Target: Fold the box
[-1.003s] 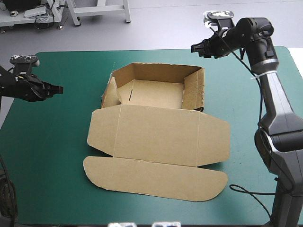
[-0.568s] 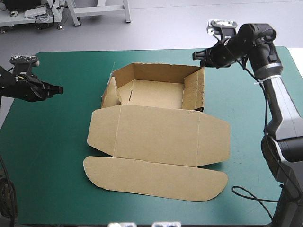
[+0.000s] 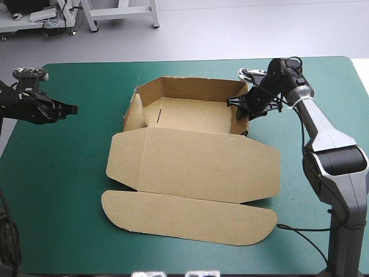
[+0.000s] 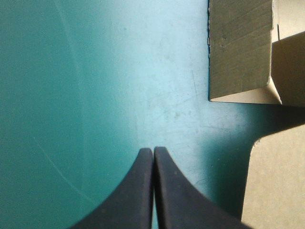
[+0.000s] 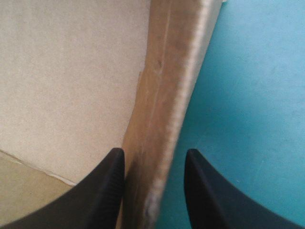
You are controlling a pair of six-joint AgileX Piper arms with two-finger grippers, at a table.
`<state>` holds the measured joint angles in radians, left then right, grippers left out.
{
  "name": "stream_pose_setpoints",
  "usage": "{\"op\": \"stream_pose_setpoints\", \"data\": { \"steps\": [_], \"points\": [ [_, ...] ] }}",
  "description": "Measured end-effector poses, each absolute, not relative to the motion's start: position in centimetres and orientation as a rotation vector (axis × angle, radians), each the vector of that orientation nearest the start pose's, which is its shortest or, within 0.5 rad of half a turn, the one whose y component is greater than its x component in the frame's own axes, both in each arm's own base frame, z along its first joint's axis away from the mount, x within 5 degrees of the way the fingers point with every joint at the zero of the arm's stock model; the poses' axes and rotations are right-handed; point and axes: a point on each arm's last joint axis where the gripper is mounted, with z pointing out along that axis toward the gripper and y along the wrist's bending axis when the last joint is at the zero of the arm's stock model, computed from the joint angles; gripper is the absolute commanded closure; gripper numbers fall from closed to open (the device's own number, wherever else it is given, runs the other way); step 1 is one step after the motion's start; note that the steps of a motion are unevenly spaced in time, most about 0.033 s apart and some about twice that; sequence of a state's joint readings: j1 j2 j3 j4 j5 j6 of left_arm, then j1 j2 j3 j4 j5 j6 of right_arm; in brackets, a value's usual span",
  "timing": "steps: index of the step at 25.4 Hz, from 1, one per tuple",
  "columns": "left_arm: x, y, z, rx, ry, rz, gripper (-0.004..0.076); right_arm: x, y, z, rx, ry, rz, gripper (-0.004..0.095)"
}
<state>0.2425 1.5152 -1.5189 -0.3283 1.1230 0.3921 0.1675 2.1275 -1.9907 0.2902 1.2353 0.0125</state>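
Note:
The brown box [image 3: 190,167] lies mid-table as an open tray, walls raised at the far side, its lid and rounded front flap flat toward the near edge. My right gripper [image 3: 237,104] sits low at the tray's right wall [image 5: 171,86], open, one black finger inside the tray and one outside, so the wall's top edge runs between them [image 5: 153,151]. My left gripper [image 3: 74,108] hovers shut over the table's left side, well apart from the box. The left wrist view shows its closed tips [image 4: 153,150] pointing at bare green cover, with the box's left wall [image 4: 238,47] and a lid corner [image 4: 276,181] off to the right.
Teal-green cover [image 3: 75,167] stretches between my left gripper and the box. A narrower strip of cover [image 3: 311,190] lies to the right of the lid, beside my right arm.
My right gripper came down and toward the box from above the far right corner, and now straddles the tray's right wall. The left gripper and the box have not moved.

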Motion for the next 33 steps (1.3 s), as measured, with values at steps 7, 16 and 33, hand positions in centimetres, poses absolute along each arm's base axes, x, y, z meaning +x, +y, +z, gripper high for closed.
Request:
{"op": "stream_pose_setpoints", "data": {
  "steps": [7,16,33],
  "points": [
    [31.5,4.5,38.0,0.095,2.501,-0.279,0.0733,45.5,10.5,24.9,-0.136,2.877,0.531,0.0923],
    [31.5,4.5,38.0,0.103,2.503,-0.266,0.0732,45.4,11.0,28.7,-0.177,2.754,0.626,0.0925],
    [31.3,8.7,39.6,-0.079,2.244,-0.575,0.0733,37.7,3.9,45.2,-0.144,2.291,0.754,0.0925]
  ]
}}
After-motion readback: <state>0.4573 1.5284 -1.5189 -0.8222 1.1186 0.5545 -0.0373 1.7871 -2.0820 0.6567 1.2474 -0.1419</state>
